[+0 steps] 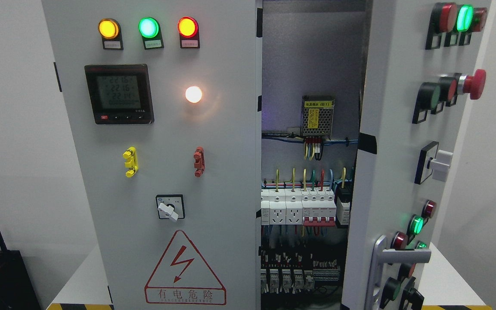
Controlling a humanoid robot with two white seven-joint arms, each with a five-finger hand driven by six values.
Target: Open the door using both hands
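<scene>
A grey electrical cabinet fills the head view. Its left door [153,172] is closed and carries four lit lamps, a digital meter [119,94], a rotary switch [170,207] and a red warning triangle [185,269]. The right door [396,163] stands swung outward, seen edge-on, with a silver handle [388,262] near its lower part and lamps, a red mushroom button [475,84] and a white knob [439,160] on its face. Between the doors the interior [308,193] shows breakers, sockets and wiring. Neither of my hands appears in the picture.
The cabinet stands on a white table [82,280] with yellow-black tape along its front edge. A black object [2,275] sits at the lower left against the white wall. White wall also shows to the right of the open door.
</scene>
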